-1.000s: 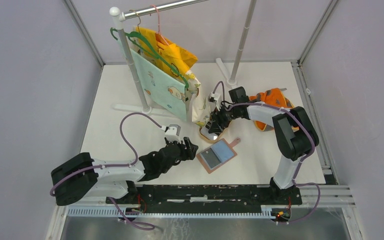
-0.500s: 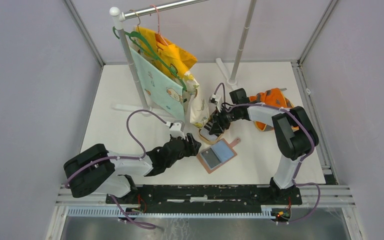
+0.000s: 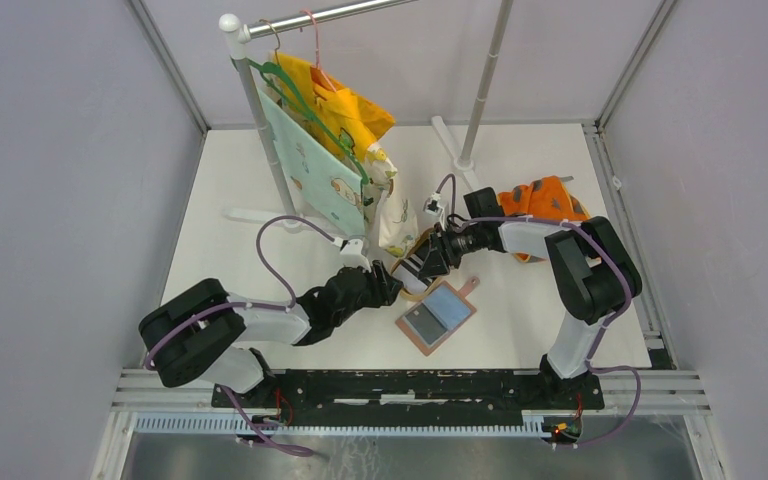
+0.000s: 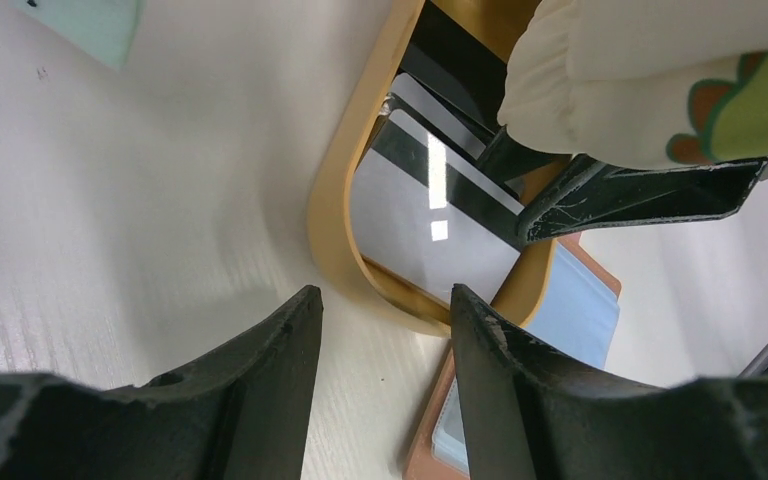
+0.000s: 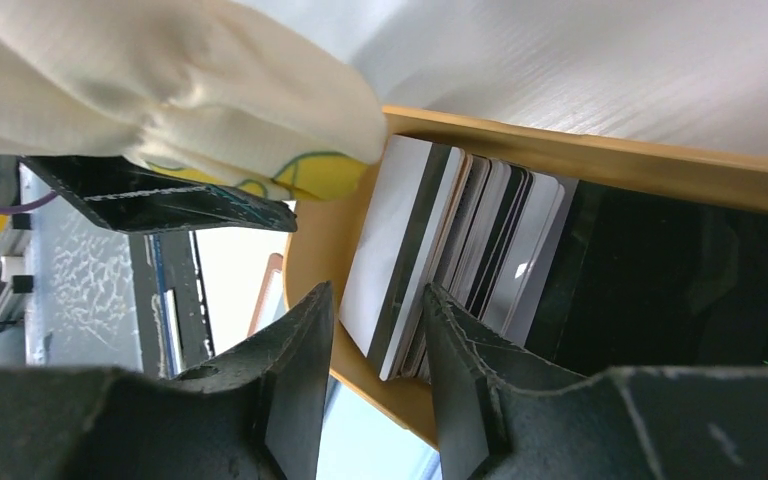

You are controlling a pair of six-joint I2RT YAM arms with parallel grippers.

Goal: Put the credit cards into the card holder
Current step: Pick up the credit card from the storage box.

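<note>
Tan oval dish (image 4: 330,200) with the credit cards (image 5: 440,250) fanned in a tight stack inside it, directly ahead of the fingertips of my right gripper (image 5: 378,300). Main hazards, as I judge them: the cards overlap closely, so a pinch could take several at once or let a slick one skid out. A cream printed cloth (image 5: 160,80) hangs down against the dish on one side of the gripper and could snag or get nipped. A push on the rim could slide or tip the dish. My two grippers also work very near each other, so a clash is possible. The right gripper's jaws stand partly apart with the near end of the stack showing in the gap. No card is lifted, and I cannot tell whether a pad touches one. My left gripper (image 4: 385,300) has its jaws moderately apart and holds nothing, with the dish rim just ahead of its tips. The card holder (image 3: 438,314) lies open on the table just beside both grippers, on the side toward the arm bases, with no card in the pockets that I can see.
</note>
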